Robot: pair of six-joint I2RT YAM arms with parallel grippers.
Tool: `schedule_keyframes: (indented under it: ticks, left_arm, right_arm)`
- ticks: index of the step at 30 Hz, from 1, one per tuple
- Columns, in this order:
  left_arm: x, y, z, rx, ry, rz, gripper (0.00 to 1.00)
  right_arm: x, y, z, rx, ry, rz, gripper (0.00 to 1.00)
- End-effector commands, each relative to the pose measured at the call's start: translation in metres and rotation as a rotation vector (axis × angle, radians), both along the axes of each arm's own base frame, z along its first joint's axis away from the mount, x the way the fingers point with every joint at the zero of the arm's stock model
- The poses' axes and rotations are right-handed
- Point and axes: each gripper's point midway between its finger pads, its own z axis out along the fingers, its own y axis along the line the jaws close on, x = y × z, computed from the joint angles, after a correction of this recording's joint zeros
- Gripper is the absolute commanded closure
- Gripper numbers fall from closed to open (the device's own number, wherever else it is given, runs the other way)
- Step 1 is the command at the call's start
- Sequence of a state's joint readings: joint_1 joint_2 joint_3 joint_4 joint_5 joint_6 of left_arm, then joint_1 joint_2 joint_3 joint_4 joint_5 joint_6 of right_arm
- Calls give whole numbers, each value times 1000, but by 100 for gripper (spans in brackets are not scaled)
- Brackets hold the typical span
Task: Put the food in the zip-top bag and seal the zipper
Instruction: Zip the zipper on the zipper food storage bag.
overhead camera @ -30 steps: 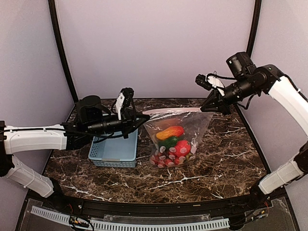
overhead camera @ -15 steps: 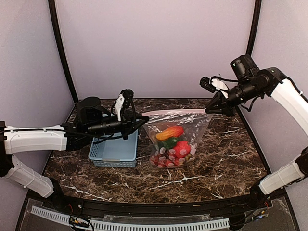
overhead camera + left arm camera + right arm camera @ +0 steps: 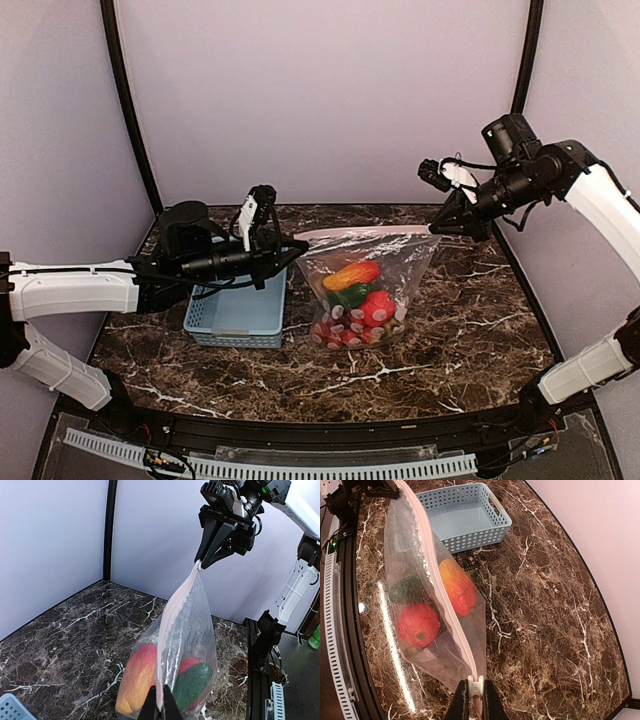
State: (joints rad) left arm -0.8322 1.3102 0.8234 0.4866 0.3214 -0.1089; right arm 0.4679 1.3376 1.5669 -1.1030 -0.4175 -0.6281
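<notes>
Light blue slotted basket [image 3: 238,313] on marble table [image 3: 450,330]

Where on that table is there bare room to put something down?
Bare table lies right of the bag, and along the near edge before the basket. Crowded: the middle, where the left gripper and right gripper hold the bag beside the basket.

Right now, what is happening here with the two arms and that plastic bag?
The left arm and the right arm each pinch a top corner of the zip-top bag in shut jaws, stretching the zipper taut between them. The food is already inside. The zipper looks pressed closed. The blue basket sits beside the bag.
</notes>
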Motion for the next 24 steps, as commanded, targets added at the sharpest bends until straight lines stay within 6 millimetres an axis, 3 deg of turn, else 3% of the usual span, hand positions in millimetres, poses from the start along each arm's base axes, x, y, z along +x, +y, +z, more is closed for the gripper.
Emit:
schedule_keyframes:
  ticks: [1,13,17,21,24]
  left_arm:
    - [2,8,2,-11,-6,16,99]
    - [4,4,1,-17,-7,2,99]
    - [-4,-3,4,-42,-23,-64,99]
    - [-30,-14,14,-93,-71,-236,98]
    - [-65,-23,16,-103,-110,-427,96]
  right_arm:
    - [4,-14,0,-34,-26,-46,100]
    - [4,-13,-7,-29,2,-38,100]
    - [-2,-7,2,19,9,-12,99]
    - [-15,2,33,108,1,31,78]
    - [-23,4,59,170,-24,48,66]
